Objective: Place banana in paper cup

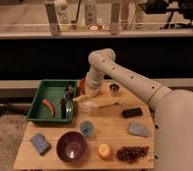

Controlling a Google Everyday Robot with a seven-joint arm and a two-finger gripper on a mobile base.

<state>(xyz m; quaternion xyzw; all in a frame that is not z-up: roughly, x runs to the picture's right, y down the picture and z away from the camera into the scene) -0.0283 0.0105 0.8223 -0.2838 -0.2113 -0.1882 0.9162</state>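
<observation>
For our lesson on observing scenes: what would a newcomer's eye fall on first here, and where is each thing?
The big white robot arm sweeps down from the right, its gripper low over the middle of the wooden table, near the short white paper cup and slim pale banana. A green tray sits at the left; a dark purple bowl stands at the front.
</observation>
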